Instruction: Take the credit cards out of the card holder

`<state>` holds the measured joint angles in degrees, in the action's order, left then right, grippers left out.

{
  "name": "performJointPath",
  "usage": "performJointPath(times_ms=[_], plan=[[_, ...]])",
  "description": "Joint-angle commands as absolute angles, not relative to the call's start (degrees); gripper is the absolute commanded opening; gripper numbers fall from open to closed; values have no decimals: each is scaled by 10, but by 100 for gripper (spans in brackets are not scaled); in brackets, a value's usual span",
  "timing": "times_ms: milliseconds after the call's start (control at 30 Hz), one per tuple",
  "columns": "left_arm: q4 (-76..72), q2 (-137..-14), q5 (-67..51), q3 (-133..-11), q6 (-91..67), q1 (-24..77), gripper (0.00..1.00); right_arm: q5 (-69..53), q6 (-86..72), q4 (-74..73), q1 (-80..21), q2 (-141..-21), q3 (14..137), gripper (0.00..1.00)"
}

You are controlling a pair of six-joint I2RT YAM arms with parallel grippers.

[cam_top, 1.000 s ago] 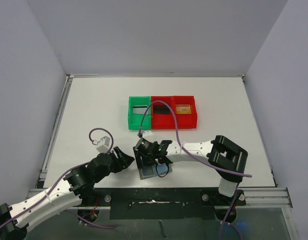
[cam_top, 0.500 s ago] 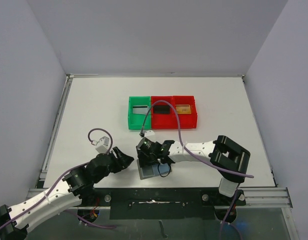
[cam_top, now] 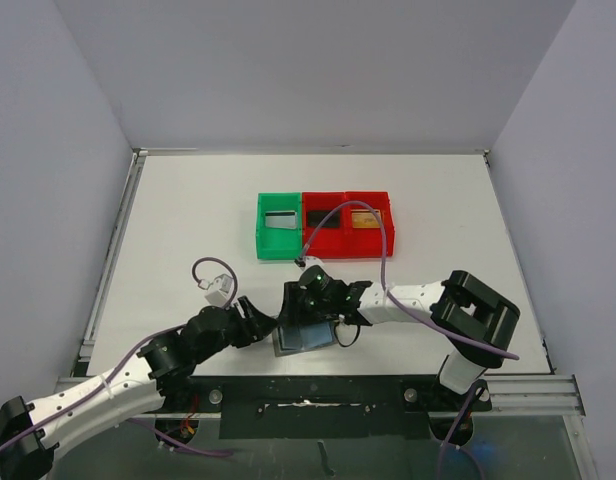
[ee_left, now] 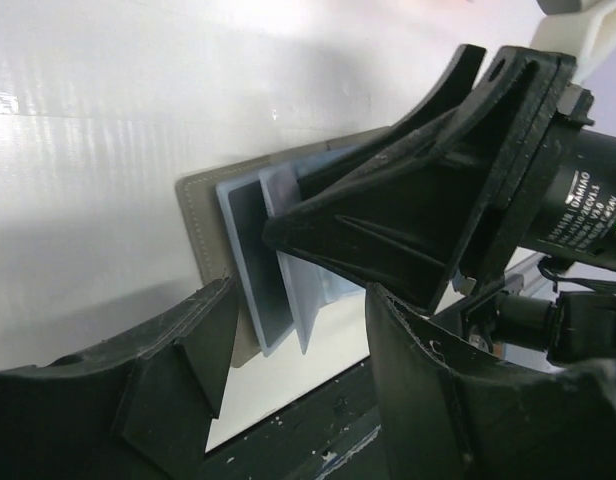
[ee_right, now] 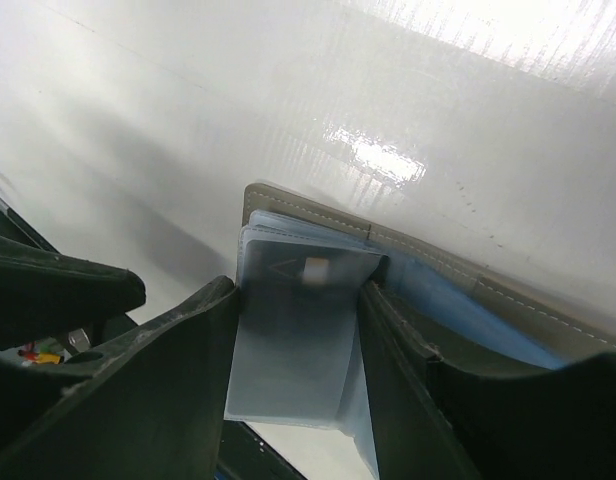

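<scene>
Card holder lies open and flat at the 6 o'clock edge of the table, pockets up. Left gripper, at the holder's 9 o'clock, is about half open and empty, its tips just beside the holder's edge. One silvery card appears to stand partly out of a pocket. Right gripper, over the holder's 12 o'clock side, brackets that card. Both fingers seem to touch its long edges, so it is judged clamped on the card.

Assessment: the card is light, stiff, smooth and probably slippery. Its thin edges give poor purchase, so a pinch across the faces of the exposed end would be safer. The holder is soft and light and apt to drag along, so pin it at 9 o'clock. At 12 o'clock, well apart, sit the bins.
</scene>
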<state>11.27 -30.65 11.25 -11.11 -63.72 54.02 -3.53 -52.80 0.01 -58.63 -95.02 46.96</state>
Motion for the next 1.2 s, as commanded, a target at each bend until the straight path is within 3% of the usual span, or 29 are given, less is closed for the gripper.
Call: performJointPath(times_ms=[0, 667, 967, 1167], plan=[[17, -311, 76, -102, -625, 541, 52, -58, -541, 28, -581, -952, 440, 48], [-235, -454, -8, -46, -653, 541, 40, -72, -550, 47, -575, -948, 430, 48], [-277, -512, -26, -49, -651, 539, 40, -88, -545, 58, -574, -939, 432, 48], [-305, -542, -46, -61, -638, 534, 40, -96, -543, 75, -574, -903, 430, 57]])
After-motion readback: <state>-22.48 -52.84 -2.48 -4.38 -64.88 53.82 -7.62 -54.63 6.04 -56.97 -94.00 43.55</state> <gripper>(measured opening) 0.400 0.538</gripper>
